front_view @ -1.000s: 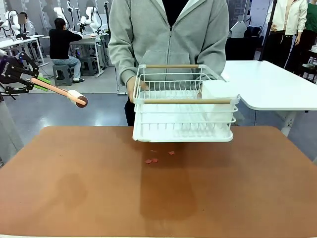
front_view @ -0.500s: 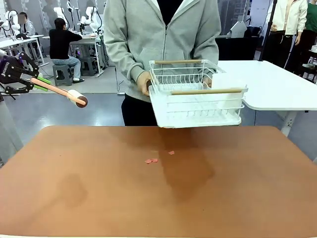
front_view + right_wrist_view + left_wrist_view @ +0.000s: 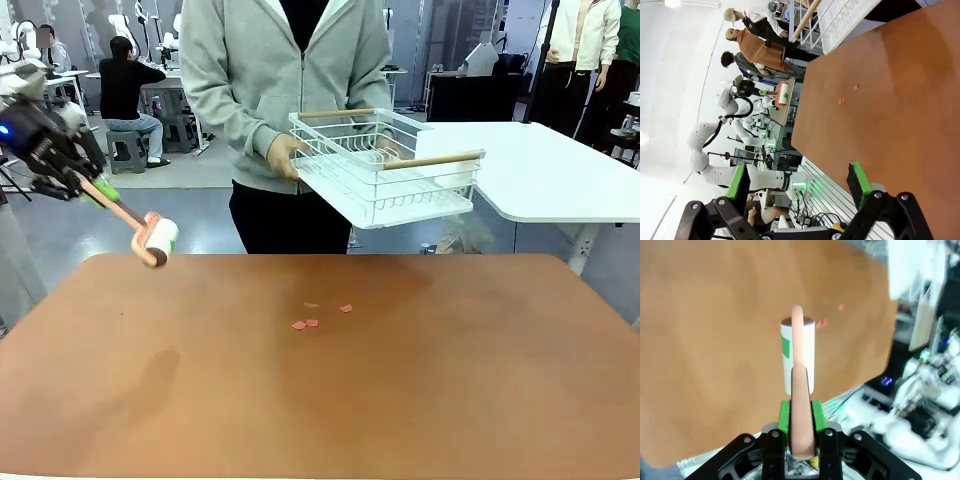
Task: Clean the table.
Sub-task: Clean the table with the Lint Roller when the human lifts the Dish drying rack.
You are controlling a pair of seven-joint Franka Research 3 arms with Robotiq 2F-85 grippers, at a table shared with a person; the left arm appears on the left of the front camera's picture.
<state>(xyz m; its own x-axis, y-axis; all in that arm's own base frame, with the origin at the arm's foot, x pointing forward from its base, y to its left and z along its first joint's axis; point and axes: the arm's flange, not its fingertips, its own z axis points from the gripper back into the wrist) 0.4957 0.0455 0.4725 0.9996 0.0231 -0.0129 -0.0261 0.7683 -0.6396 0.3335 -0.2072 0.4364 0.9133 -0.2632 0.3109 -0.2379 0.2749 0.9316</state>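
Approach step: my left gripper (image 3: 800, 412) clamps the lint roller (image 3: 157, 238) handle. Red scraps (image 3: 318, 318) lie on the table (image 3: 480, 400) well beyond its head; next I lower, roll over them.

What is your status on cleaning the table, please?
Left gripper shut on lint roller, near table's far left edge. Right gripper open. Red scraps mid-table. Person holds wire rack clear.
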